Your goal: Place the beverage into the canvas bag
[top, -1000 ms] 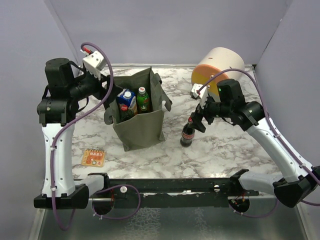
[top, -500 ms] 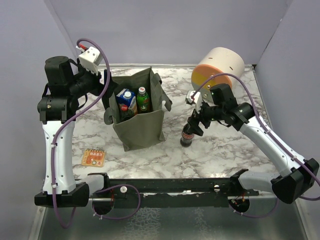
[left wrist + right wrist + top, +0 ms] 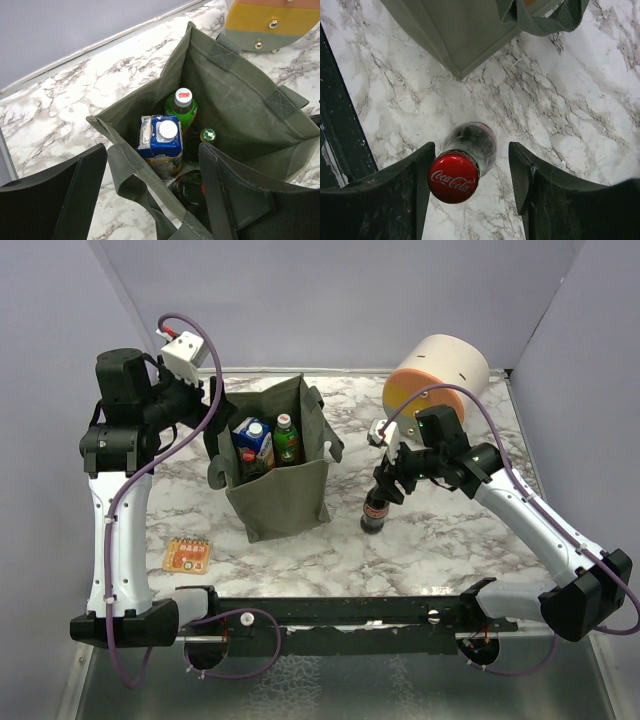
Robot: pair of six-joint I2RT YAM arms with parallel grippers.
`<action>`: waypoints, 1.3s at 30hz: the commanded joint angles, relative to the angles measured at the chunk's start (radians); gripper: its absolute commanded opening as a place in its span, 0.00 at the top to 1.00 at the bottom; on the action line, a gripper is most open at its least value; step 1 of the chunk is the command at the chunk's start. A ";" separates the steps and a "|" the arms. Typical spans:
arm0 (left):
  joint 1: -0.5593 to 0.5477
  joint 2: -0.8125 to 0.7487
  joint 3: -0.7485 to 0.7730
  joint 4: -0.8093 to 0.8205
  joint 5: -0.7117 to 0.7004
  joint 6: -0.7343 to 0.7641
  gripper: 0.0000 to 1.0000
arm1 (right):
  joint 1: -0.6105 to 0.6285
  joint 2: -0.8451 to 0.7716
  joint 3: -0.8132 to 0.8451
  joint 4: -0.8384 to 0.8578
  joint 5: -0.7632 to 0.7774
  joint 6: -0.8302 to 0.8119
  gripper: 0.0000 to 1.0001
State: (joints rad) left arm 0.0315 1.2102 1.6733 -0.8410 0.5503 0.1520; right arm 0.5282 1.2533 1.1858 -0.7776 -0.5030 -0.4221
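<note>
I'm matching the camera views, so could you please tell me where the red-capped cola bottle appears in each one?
Top external: cola bottle right of centre, under the right gripper.
Left wrist: not in view.
Right wrist: lower centre, between the fingers.
Shared landmark: the canvas bag, in all three.

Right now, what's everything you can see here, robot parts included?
canvas bag: one, olive-green, upright mid-table
carton: one, blue, inside the bag
green bottle: one, white-capped, inside the bag
small bottle: one, green-capped, inside the bag
dark bottle: one, low inside the bag
cola bottle: one, red-capped, standing right of the bag
cylinder: one, cream and orange, far right
card: one, orange, near left
table: one, white marble
left tool: one, black, open over the bag's mouth
right tool: one, black, open around the cola bottle's cap
</note>
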 commanded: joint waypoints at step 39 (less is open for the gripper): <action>0.004 -0.003 -0.065 0.026 -0.085 0.025 0.29 | 0.000 0.033 0.449 -0.022 0.107 0.071 0.99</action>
State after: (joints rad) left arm 0.0315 1.2144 1.6241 -0.8299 0.4980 0.1741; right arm 0.5301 1.2728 1.4727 -0.8829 -0.4358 -0.3805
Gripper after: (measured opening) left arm 0.714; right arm 0.328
